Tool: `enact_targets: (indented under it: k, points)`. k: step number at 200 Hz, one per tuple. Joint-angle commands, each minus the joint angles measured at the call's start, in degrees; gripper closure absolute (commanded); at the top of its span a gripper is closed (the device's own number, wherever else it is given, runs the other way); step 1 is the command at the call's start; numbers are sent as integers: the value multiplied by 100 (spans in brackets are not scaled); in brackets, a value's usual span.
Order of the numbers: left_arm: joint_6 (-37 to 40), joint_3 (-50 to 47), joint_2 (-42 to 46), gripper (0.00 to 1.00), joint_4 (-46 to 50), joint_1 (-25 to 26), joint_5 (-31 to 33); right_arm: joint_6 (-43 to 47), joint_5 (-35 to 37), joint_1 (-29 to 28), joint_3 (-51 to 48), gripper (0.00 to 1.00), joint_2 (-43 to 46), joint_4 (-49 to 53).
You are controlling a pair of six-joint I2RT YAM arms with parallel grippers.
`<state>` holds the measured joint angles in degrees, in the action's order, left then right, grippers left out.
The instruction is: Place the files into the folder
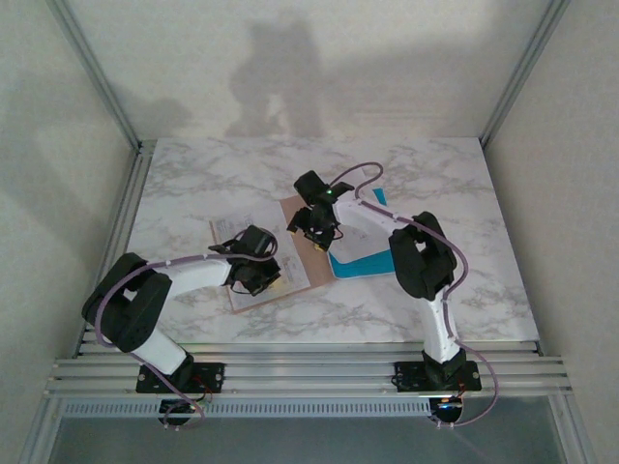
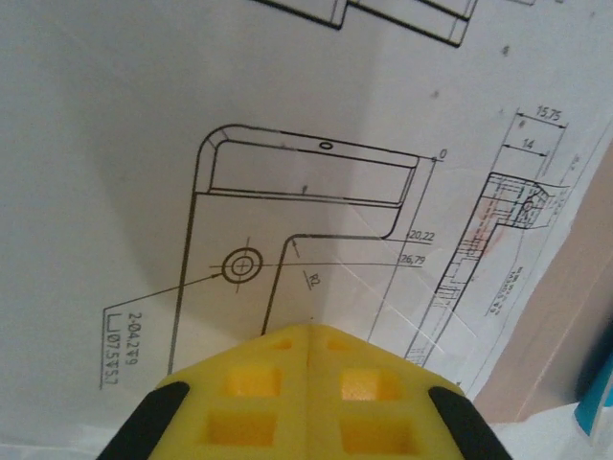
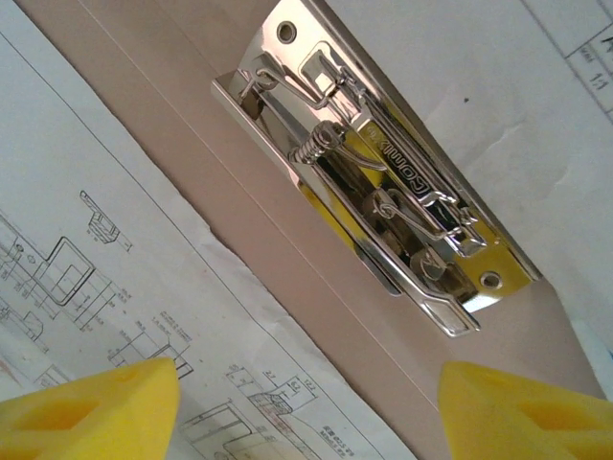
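The pinkish-brown folder (image 1: pixel 302 253) lies open at the table's middle. White files (image 1: pixel 244 293) printed with line drawings rest on its left side, and a blue sheet (image 1: pixel 366 259) lies to its right. My left gripper (image 1: pixel 263 277) is shut, its yellow fingertips (image 2: pixel 311 331) meeting over the printed sheet (image 2: pixel 287 144). The right gripper (image 1: pixel 315 228) hovers open above the folder's spine. Its yellow fingers (image 3: pixel 96 412) stand wide apart over the card (image 3: pixel 287 259) and the edge of a drawing sheet (image 3: pixel 115 287), just below the folder's chrome clip (image 3: pixel 369 182).
The marble table (image 1: pixel 213 184) ends at metal rails on the left and at the near edge. White walls close in the back and sides. A strip of folder card (image 2: pixel 556 326) and a blue corner (image 2: pixel 603 402) lie right of the left fingers.
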<state>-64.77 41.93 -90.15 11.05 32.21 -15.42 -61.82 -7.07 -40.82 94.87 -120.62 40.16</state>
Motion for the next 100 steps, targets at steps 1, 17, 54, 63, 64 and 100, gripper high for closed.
enact_targets:
  k: [1,17,54,63,64,100]
  points:
    - [-90,-132,-63,100,21,31,30,-158,64,-75,244,28,-239,255]
    - [-105,-150,-66,100,-3,31,31,-180,62,-75,367,28,-370,294]
    - [-106,-150,-60,100,18,31,70,-116,315,-83,682,28,-618,506]
    - [-101,-150,-55,100,23,31,77,-94,382,-84,732,29,-694,580]
    - [-104,-155,-51,100,26,31,75,-93,386,-84,738,29,-701,585]
    - [-123,-170,-15,100,38,31,109,-10,544,-75,718,30,-874,623]
